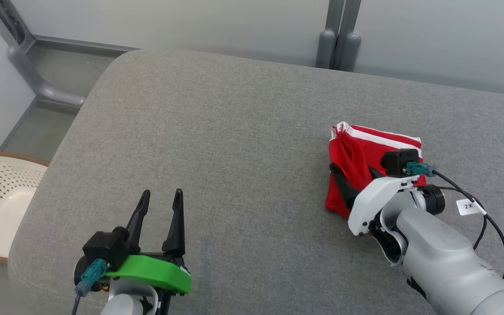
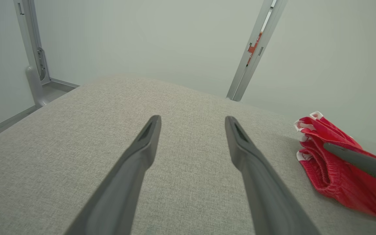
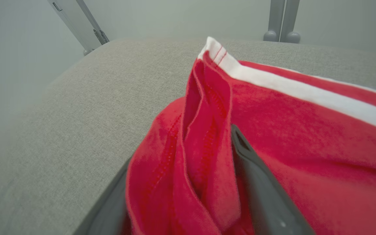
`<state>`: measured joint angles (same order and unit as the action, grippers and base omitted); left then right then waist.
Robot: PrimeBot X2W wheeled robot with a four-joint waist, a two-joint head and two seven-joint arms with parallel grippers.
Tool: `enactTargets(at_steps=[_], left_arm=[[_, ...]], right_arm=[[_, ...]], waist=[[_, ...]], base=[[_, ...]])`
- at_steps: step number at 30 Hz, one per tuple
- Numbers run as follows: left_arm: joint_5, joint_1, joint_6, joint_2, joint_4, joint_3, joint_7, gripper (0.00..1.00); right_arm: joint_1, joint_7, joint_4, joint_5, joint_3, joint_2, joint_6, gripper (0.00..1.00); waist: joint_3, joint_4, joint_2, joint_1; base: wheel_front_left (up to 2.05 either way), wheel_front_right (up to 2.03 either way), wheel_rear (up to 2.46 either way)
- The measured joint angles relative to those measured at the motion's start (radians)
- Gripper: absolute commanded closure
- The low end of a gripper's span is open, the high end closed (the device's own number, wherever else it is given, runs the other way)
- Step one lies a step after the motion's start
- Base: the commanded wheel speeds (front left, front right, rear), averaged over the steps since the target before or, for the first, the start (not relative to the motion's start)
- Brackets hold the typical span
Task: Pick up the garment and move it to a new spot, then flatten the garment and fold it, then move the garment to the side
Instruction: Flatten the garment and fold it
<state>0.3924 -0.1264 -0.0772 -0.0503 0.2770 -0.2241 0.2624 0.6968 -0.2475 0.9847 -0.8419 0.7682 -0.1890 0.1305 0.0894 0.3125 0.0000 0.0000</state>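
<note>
Head view: grey cushion (image 1: 234, 144) (pale walls (image 1: 199, 22))

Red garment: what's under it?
The garment lies on the grey cushion. Right claw open astride a fold: one finger on top, the other at the edge, partly under fabric. Directly beneath is hidden.

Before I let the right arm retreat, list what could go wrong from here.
1. A raised fold of the red garment stands between the right gripper's open fingers, against both of them; pulling back may snag it and drag the folded pile apart.
2. The layers at that end gape loosely rather than lying flat, so the fold might spring open by itself once the fingers leave.
</note>
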Motion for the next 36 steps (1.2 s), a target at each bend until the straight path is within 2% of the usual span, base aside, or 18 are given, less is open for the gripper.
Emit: enactTargets(at_steps=[4,8,13,19,23,26,31,36], left_arm=[[0.002,0.009,0.002,0.000,-0.001,0.002,0.000,0.00],[0.005,0.019,0.007,0.000,-0.008,0.008,0.000,0.00],[0.012,0.034,0.016,0.000,-0.023,0.015,0.000,0.00],[0.019,0.039,0.020,0.001,-0.038,0.019,0.000,0.00],[-0.024,0.047,0.030,-0.001,-0.065,0.046,0.000,0.00],[-0.050,0.063,0.035,-0.002,-0.093,0.081,0.000,0.00],[-0.112,0.092,0.033,-0.002,-0.158,0.139,0.000,0.00],[-0.185,0.123,0.019,-0.002,-0.216,0.163,0.000,0.00]], right_arm=[[-0.021,-0.009,-0.105,-0.023,-0.001,-0.007,0.000,0.00],[-0.071,-0.014,-0.272,-0.059,-0.055,-0.063,0.000,0.00],[-0.181,-0.014,-0.453,-0.009,-0.267,-0.167,0.000,0.00],[-0.340,-0.015,-0.498,0.135,-0.543,-0.222,0.000,0.00],[-0.420,-0.015,-0.593,0.276,-0.717,-0.186,0.000,0.00],[-0.493,-0.015,-0.697,0.363,-0.774,-0.117,0.000,0.00],[-0.609,-0.015,-0.839,0.443,-0.808,-0.042,0.000,0.00],[-0.680,-0.015,-0.905,0.495,-0.788,-0.006,0.000,0.00]], waist=[[-0.005,-0.025,0.0000,0.0000],[-0.014,-0.060,0.0000,0.0000],[-0.028,-0.109,0.0000,0.0000],[-0.038,-0.150,0.0000,0.0000],[-0.037,-0.168,0.0000,0.0000],[-0.037,-0.187,0.0000,0.0000],[-0.040,-0.224,0.0000,0.0000],[-0.043,-0.253,0.0000,0.0000]], base=[[0.00,0.00,0.00],[0.00,0.00,0.00],[0.00,0.00,0.00],[0.00,0.00,0.00],[0.00,0.00,0.00],[0.00,0.00,0.00],[0.00,0.00,0.00],[0.00,0.00,0.00]])
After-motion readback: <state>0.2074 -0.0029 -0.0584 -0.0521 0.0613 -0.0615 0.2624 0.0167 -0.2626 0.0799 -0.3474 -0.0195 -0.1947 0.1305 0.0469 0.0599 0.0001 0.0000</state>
